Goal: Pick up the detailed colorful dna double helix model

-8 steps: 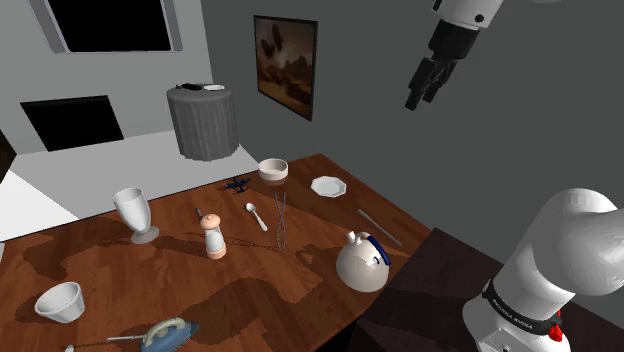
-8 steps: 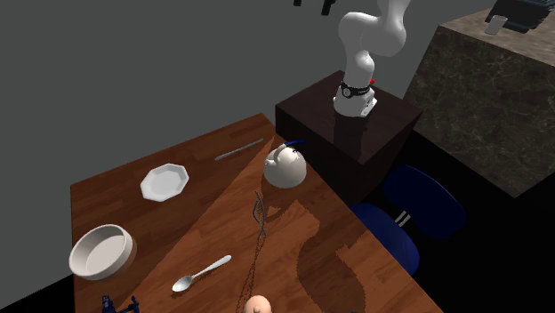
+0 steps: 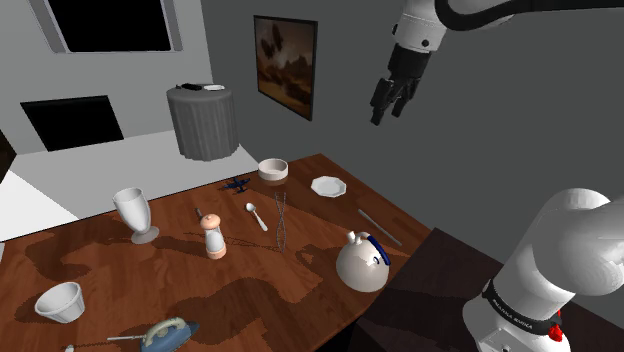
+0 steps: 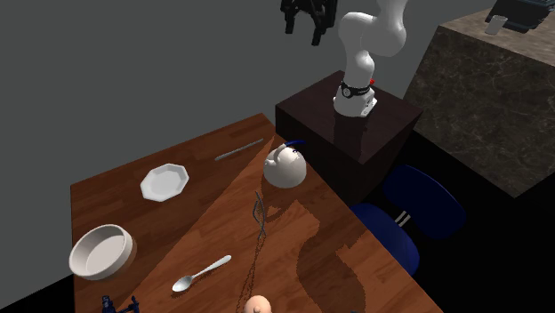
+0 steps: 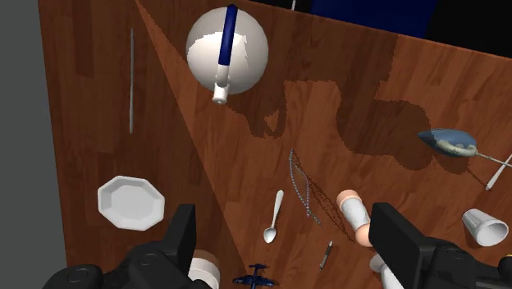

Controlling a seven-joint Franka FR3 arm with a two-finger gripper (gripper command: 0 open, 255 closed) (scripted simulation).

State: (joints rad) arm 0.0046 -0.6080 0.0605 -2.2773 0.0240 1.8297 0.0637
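My pincer [image 3: 387, 109] hangs high above the wooden worktop [image 3: 300, 280], fingers spread wide, gripping nothing; thin wiry helix model [image 3: 281, 220] stands upright mid-worktop near the spoon [image 3: 257, 215], well below me, untouched.

The room around me was dim, its walls [image 3: 520, 120] a flat grey. Under my hand [image 5: 285, 226] a straight edge split the wooden table [image 5: 82, 164] into darker and lighter parts. Dark, jagged-edged shadows lay on the lit wood beside the kettle [image 5: 250, 53], whose white dome showed brightest. Everything looked crisp, near and far.
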